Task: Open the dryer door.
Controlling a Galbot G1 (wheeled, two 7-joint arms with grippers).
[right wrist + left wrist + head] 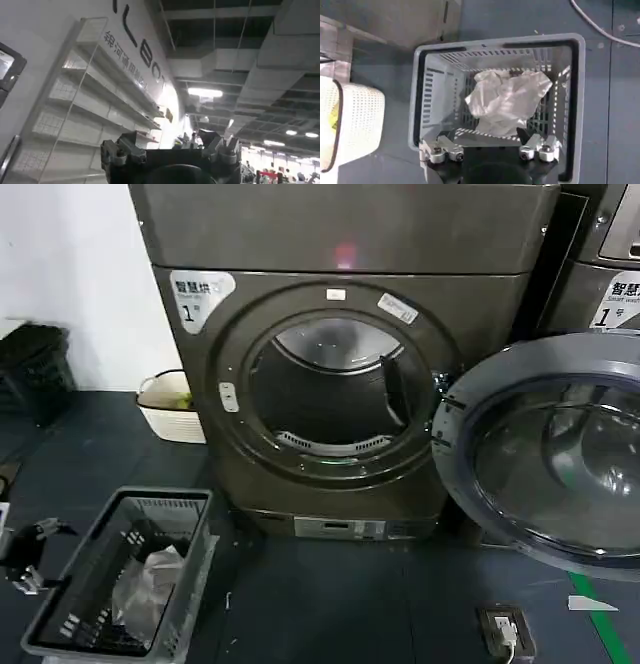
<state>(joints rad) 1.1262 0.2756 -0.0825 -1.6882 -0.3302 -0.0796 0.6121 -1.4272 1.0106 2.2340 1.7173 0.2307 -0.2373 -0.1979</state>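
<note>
The left hand (490, 150) hangs with its fingers spread apart and empty over a grey slatted laundry basket (427, 95); from the head camera the same hand (30, 559) sits low at the robot's left, just beside that basket (185, 579). A crumpled piece of white cloth (507, 100) lies inside the basket on its floor. The right hand (172, 152) points up toward a ceiling with strip lights and a wall of white shelves (80, 100), its fingers parted with nothing between them. The dryer (340, 234) stands ahead with its round drum opening exposed and bare metal inside. The dryer door (555, 449) is swung wide open to the robot's right, its grey inner face and dark glass turned toward the camera, covering the lower front of a second machine (610, 274). A cream perforated basket (170, 409) rests on the dark floor against the dryer's left side. A floor socket (505, 629) sits in the floor in front of the open door.
</note>
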